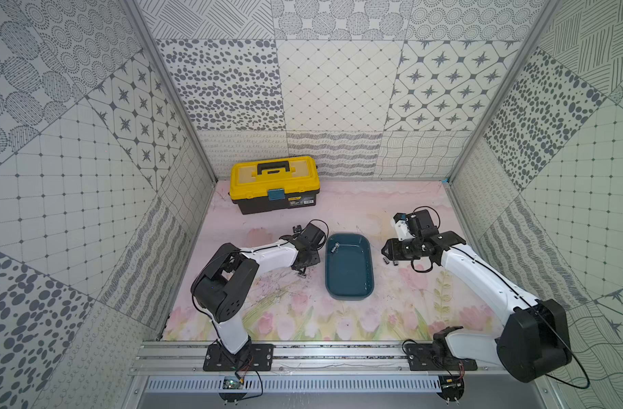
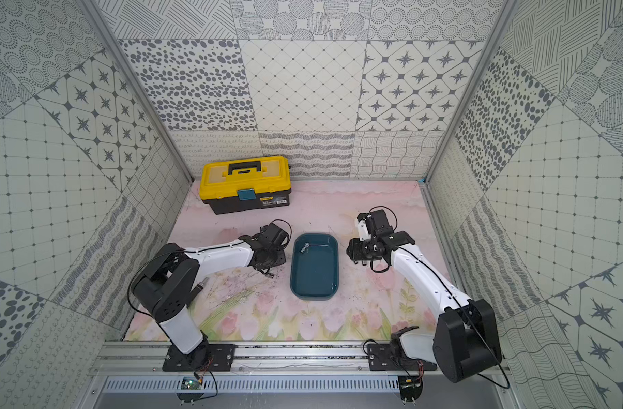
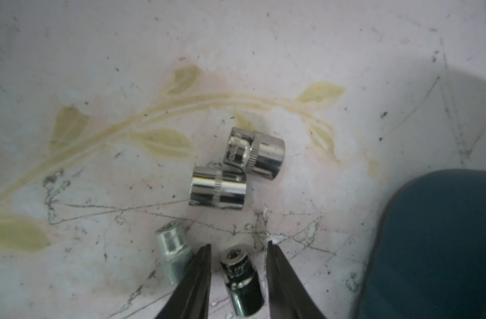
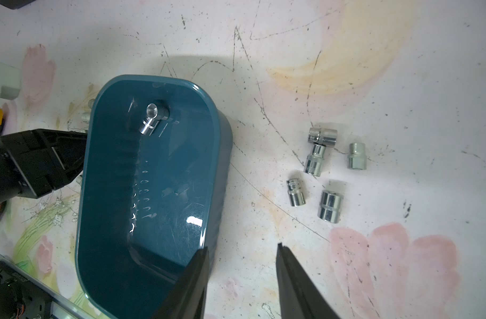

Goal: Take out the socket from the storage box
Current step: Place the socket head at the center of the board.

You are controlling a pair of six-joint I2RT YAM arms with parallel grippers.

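The storage box (image 1: pixel 349 279), a shallow dark teal tub, stands in the middle of the mat in both top views. Two chrome sockets lie at its far end (image 1: pixel 335 246). My left gripper (image 3: pixel 239 244) hangs low over the mat just left of the tub, open. A dark socket (image 3: pixel 242 279) lies on the mat between its fingers with a gap on each side. My right gripper (image 4: pixel 242 245) is open and empty, right of the tub, one finger (image 4: pixel 197 273) over the tub's near rim.
Three more sockets (image 3: pixel 218 187) lie on the mat ahead of the left gripper. Several sockets (image 4: pixel 316 160) lie loose right of the tub. A yellow-lidded black toolbox (image 1: pixel 274 182) stands at the back left. Patterned walls close in three sides.
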